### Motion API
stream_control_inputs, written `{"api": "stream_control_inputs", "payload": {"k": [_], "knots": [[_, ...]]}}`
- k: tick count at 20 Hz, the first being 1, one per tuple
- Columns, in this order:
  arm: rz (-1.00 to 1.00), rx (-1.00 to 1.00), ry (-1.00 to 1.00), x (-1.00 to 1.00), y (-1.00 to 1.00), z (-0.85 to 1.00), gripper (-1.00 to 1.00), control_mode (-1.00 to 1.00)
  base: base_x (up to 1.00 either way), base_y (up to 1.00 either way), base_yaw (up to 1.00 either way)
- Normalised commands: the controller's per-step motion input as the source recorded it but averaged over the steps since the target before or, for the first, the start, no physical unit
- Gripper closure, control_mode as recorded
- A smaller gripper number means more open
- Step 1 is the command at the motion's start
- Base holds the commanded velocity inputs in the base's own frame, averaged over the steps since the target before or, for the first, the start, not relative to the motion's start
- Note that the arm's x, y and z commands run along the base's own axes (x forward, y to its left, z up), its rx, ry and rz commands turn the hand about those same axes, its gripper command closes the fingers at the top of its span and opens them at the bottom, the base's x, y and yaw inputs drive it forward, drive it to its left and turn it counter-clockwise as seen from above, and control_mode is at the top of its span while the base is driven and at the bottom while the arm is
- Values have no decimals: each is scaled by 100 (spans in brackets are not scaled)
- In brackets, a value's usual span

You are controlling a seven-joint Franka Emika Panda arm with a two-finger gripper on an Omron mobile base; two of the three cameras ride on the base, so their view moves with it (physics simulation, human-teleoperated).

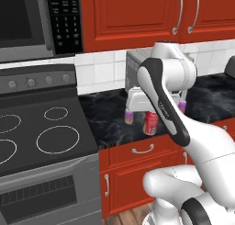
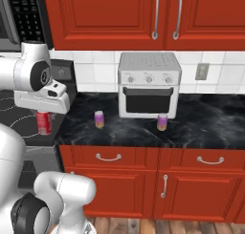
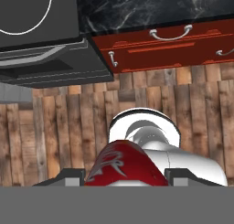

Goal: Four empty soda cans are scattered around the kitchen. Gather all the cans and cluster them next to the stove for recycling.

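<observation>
From the left base camera, the red can (image 1: 150,122) hung in the gripper (image 1: 151,110) above the counter (image 1: 110,123) beside the stove (image 1: 41,137). From the right, two purple cans (image 2: 99,119) (image 2: 162,122) waited near the toaster oven (image 2: 149,85). The hand camera showed jaws closed on the red can; gathering looked unfinished.

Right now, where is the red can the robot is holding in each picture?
Left base view: the red can hangs under the arm, over the counter's front edge, right of the stove.
Right base view: the can is at far left, below the hand.
Hand view: it lies bottom middle, between the finger tips.
Shared landmark: the stove.
</observation>
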Motion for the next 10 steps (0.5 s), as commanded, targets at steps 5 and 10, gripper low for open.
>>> {"api": "stream_control_inputs", "payload": {"k": [5, 10], "knots": [[0, 0, 0, 0, 0, 0, 100, 100, 48, 2, 0], [0, 0, 0, 0, 0, 0, 100, 100, 50, 3, 0]]}}
